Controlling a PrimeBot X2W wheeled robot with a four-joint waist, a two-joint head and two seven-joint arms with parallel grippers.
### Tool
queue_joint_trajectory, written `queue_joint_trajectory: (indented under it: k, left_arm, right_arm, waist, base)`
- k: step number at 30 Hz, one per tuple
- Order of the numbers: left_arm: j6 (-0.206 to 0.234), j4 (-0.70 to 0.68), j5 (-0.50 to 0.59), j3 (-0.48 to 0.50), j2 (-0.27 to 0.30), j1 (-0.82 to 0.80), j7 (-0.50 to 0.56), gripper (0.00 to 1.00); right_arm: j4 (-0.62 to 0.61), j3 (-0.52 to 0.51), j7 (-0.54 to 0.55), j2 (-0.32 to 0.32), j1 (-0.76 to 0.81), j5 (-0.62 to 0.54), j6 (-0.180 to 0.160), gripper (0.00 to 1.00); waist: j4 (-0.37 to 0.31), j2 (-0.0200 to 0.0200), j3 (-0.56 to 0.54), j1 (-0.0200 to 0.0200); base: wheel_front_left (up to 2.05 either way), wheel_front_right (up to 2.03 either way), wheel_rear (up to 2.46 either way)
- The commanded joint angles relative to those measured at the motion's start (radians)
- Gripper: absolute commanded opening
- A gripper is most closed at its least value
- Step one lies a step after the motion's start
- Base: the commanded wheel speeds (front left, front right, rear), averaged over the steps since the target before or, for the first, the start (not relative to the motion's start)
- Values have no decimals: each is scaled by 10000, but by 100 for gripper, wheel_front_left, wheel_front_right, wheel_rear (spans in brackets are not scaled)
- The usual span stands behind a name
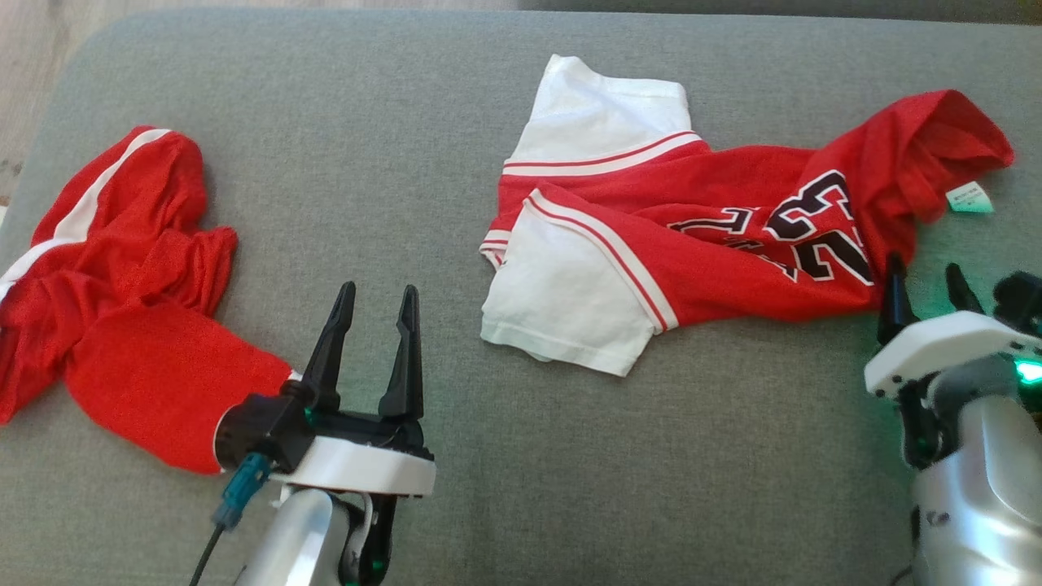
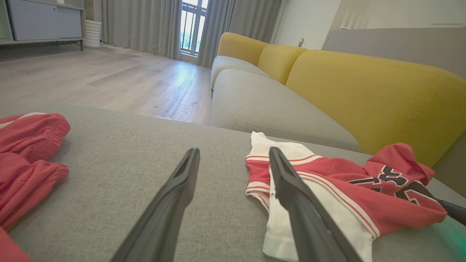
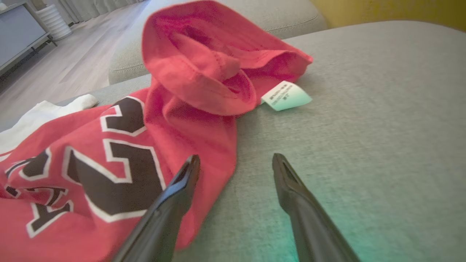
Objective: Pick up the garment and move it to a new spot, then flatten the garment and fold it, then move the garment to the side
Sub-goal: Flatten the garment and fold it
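The garment (image 1: 733, 236) is bright red with white sleeves, each edged in thin red-and-white striping, and it carries blocky black numerals outlined in white; its label (image 1: 969, 198) is white with small dark print (tinged mint by a green glow). A second piece of clothing (image 1: 122, 309) is the same red with one white stripe, while the cushion (image 1: 366, 122) is a heathered grey weave, the backrests (image 2: 364, 94) mustard yellow and the floor (image 2: 109, 80) pale wood-grain. The left gripper (image 1: 377, 291) and right gripper (image 1: 924, 267) have black fingers on white mounts.
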Motion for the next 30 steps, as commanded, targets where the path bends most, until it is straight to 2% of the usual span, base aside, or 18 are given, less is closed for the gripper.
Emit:
queue_joint_trajectory:
  k: [1, 5, 6, 7, 8, 14, 19, 24, 30]
  left_arm:
    - [-38, -246, 11, 263, 37, -441, -94, 100]
    - [-35, -229, 4, 234, 37, -471, -94, 100]
    - [-31, -222, 2, 213, 37, -467, -94, 100]
    - [-27, -220, 2, 206, 37, -460, -94, 100]
    - [-22, -216, 2, 202, 37, -449, -94, 100]
    - [24, -166, 26, 236, 37, -347, -94, 100]
    - [33, -128, 44, 310, 37, -182, -94, 100]
    - [36, -135, 113, 518, 37, 179, -94, 100]
    - [18, -228, 124, 580, 37, 297, -94, 100]
  right_arm:
    - [52, 277, -76, -46, -492, 0, 75, 100]
    - [973, 261, -223, -45, -966, -228, 75, 100]
    - [1415, 208, -308, -45, -1183, -331, 75, 79]
    - [1622, 166, -360, -45, -1281, -394, 75, 16]
    - [1801, 88, -432, -45, -1363, -503, 75, 0]
    - [2358, -123, -1040, -45, -1665, -905, 75, 0]
    - [2185, -420, -1701, -45, -1450, -1340, 75, 0]
    - [1393, -610, -1862, -45, -918, -1519, 75, 0]
    - [-456, -1182, -1312, -45, 45, -1875, 75, 0]
  waist:
    - [83, 0, 55, -1]
    - [165, 0, 69, -1]
    - [186, 0, 57, -1]
    - [190, 0, 44, -1]
    - [188, 0, 26, -1]
    - [78, 0, -169, -1]
    - [-211, 0, -566, -1]
    - [-870, 0, -1077, -1]
    - [-1406, 0, -1332, -1]
  base:
    - [0, 0, 0]
    - [0, 0, 0]
    - [0, 0, 0]
    - [0, 0, 0]
    - [0, 0, 0]
    - [0, 0, 0]
    - [0, 0, 0]
    - [0, 0, 0]
    - [0, 0, 0]
